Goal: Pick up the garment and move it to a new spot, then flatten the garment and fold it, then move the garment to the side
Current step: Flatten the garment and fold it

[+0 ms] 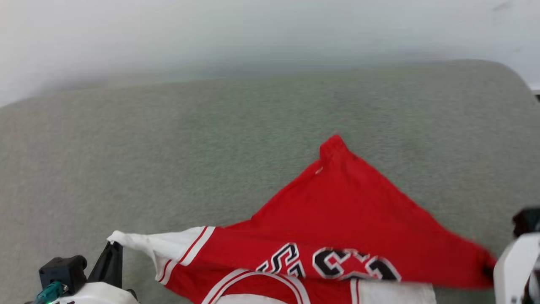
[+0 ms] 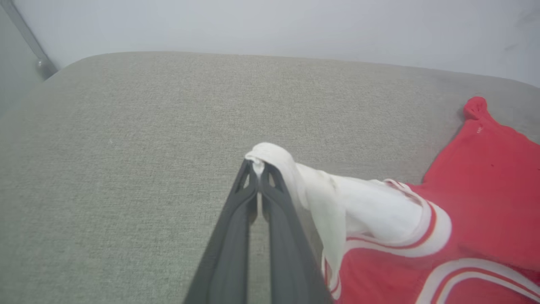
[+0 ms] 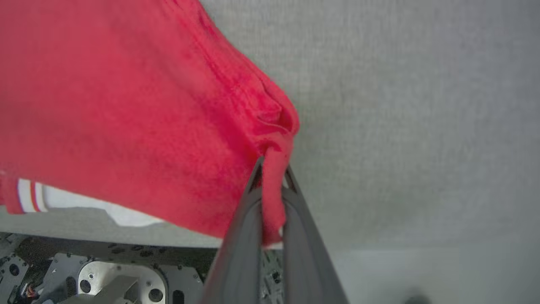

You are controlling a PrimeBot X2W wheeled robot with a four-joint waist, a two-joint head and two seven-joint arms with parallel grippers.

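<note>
Your left gripper (image 2: pixel 256 169) pinches the white sleeve (image 2: pixel 371 202) of the garment (image 1: pixel 337 202), right gripper (image 3: pixel 272 173) clamps a red corner (image 3: pixel 274 126) — keep it taut and level as you lay it flat.

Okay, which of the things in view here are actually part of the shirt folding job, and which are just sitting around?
Part of the job:
- garment, red jersey with white sleeves
- left gripper, shut on the white sleeve
- right gripper, shut on a red corner

Just there:
- grey upholstered surface
- pale wall
- metal plate with holes
</note>
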